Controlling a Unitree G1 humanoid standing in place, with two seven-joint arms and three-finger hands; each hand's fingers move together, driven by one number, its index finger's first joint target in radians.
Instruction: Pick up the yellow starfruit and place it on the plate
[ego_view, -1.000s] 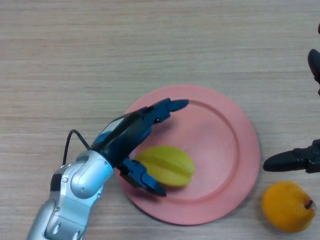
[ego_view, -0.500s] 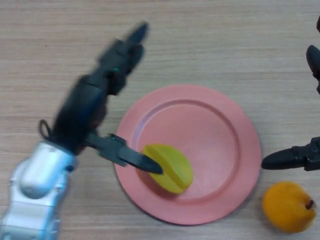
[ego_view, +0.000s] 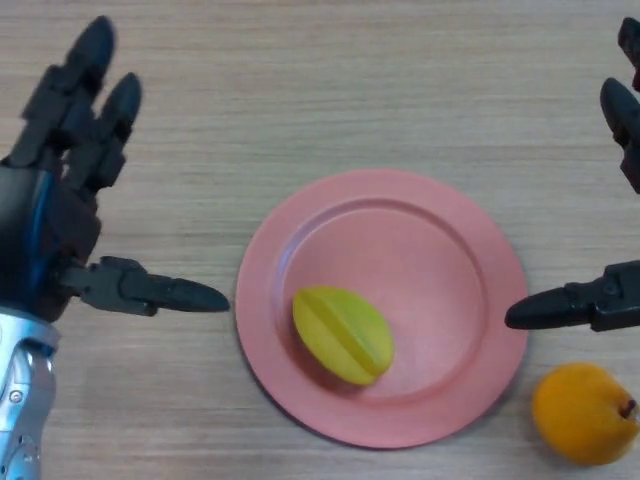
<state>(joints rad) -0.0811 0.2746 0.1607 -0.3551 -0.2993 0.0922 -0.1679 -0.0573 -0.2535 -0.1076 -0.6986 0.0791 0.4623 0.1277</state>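
Note:
The yellow starfruit (ego_view: 342, 334) lies on the pink plate (ego_view: 440, 260), in its lower left part. My left hand (ego_view: 50, 215) is at the view's left, clear of the plate, open with straight fingers pointing away and its thumb stretched toward the plate's rim. My right hand (ego_view: 590, 305) shows at the right edge, open, its thumb just off the plate's right rim and its fingertips higher up at the edge.
An orange fruit (ego_view: 585, 411) sits on the wooden table (ego_view: 330, 90) at the lower right, just below my right thumb and next to the plate.
My left hand let go of the starfruit and drew back left off the plate. The starfruit stays on the plate, slightly turned. The right hand barely shifted.

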